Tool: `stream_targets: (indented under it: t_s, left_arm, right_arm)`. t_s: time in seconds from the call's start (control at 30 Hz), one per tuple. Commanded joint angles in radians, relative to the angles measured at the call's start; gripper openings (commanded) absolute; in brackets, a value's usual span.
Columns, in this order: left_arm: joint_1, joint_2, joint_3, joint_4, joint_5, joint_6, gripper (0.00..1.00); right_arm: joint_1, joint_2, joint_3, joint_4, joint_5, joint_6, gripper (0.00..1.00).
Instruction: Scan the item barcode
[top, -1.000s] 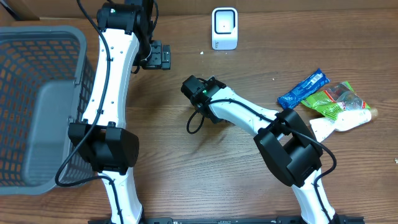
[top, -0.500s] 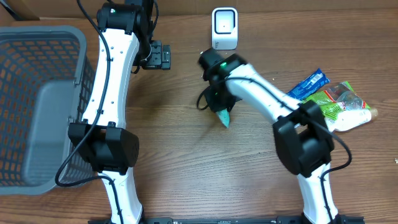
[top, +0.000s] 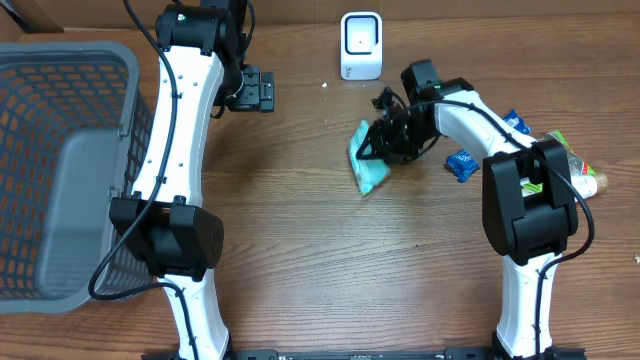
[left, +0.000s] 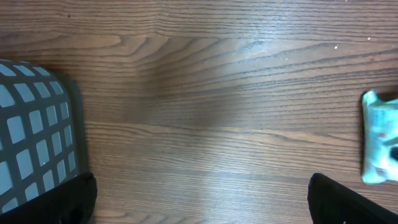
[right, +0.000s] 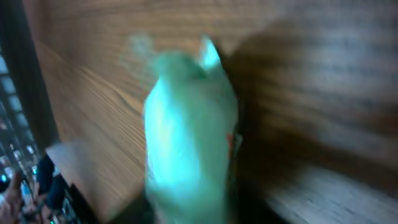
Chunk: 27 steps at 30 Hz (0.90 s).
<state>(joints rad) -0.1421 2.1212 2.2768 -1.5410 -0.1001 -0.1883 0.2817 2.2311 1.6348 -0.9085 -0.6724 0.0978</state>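
The item, a teal packet (top: 365, 170), is on or just above the wooden table in front of the white barcode scanner (top: 361, 45). My right gripper (top: 387, 140) is at the packet's upper right end. In the right wrist view the packet (right: 186, 143) fills the space at the jaws as a teal blur, and the fingers are hidden. My left gripper (top: 255, 90) hovers far left of the scanner. It is open wide with nothing between its fingertips (left: 348, 202). The packet's edge (left: 376, 146) shows at the right of the left wrist view.
A grey mesh basket (top: 60, 160) fills the left side, and its wall (left: 31, 143) shows in the left wrist view. Behind the right arm at the right lie a blue packet (top: 463, 163), a green packet (top: 545, 160) and a white bottle (top: 575, 190).
My right gripper is still near the table's middle and has begun to open, with the teal packet at its fingers. The left arm has not moved.
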Motion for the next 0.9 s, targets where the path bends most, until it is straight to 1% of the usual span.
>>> stream_targets:
  t_s: [0.0, 0.13, 0.3, 0.37, 0.4, 0.6, 0.73, 0.8, 0.87]
  left_arm:
    - [-0.002, 0.005, -0.003, 0.002, 0.008, -0.018, 1.00]
    - [-0.002, 0.005, -0.003, 0.002, 0.008, -0.018, 0.99]
    - [-0.002, 0.005, -0.003, 0.002, 0.008, -0.018, 1.00]
    - [-0.002, 0.005, -0.003, 0.002, 0.008, -0.018, 0.99]
    - [-0.002, 0.005, -0.003, 0.002, 0.008, -0.018, 1.00]
    - [-0.002, 0.005, -0.003, 0.002, 0.008, -0.018, 1.00]
    - [-0.002, 0.005, -0.003, 0.002, 0.008, -0.018, 1.00]
    - [-0.002, 0.005, -0.003, 0.002, 0.008, -0.018, 1.00]
    - [-0.002, 0.005, -0.003, 0.002, 0.008, -0.018, 1.00]
  right_arm:
    - [0.003, 0.002, -0.010, -0.021, 0.069, 0.010, 0.74]
    - [-0.015, -0.006, 0.008, -0.060, 0.126, 0.003, 0.75]
    - [-0.049, -0.030, 0.066, -0.105, 0.133, -0.089, 0.74]
    - [-0.063, -0.034, 0.092, -0.120, 0.133, -0.128, 0.79]
    - [-0.070, -0.034, 0.097, -0.118, 0.134, -0.133, 0.82]
    - [-0.083, -0.018, 0.084, -0.059, 0.132, -0.133, 0.81]
    - [-0.068, 0.023, 0.084, -0.009, 0.129, -0.134, 0.81]
    - [-0.064, 0.040, 0.084, 0.012, 0.123, -0.161, 0.81]
    - [-0.064, 0.055, 0.084, 0.026, 0.122, -0.186, 0.77]
